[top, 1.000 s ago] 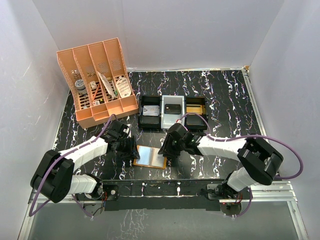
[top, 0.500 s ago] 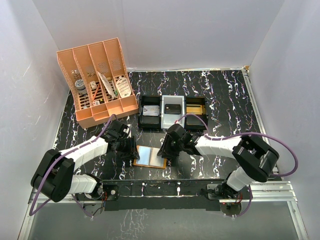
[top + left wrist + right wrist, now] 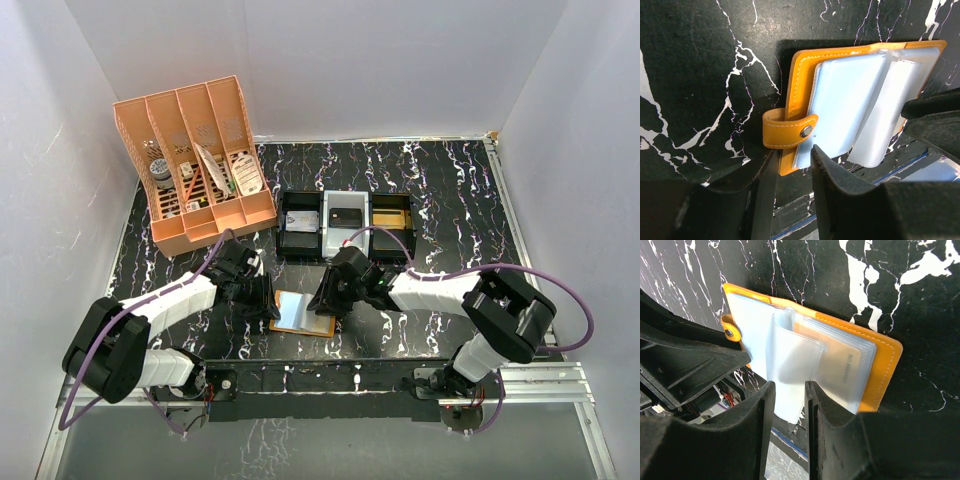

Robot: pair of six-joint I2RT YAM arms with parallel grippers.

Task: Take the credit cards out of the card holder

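Note:
The orange card holder [image 3: 303, 312] lies open on the black marbled table between both grippers, its strap and snap [image 3: 790, 131] at the left edge. Clear pale blue sleeves fan from its spine, and one loose sleeve [image 3: 790, 375] stands up. The credit cards stay inside the sleeves; one with grey print [image 3: 840, 367] shows through. My left gripper [image 3: 792, 160] [image 3: 266, 300] is open, its fingers straddling the strap-side corner. My right gripper [image 3: 789, 390] [image 3: 326, 298] is open, and the loose sleeve's end sits in the narrow gap.
An orange slotted organizer [image 3: 195, 165] stands at the back left. Just behind the card holder is a row of black trays [image 3: 300, 245] with a small black box [image 3: 347, 216] and a gold block [image 3: 393, 214]. The table's near edge [image 3: 320, 362] is close in front.
The right gripper has slid left over the card holder. The card holder has turned slightly and a sleeve has lifted. Both pairs of jaws have narrowed a little.

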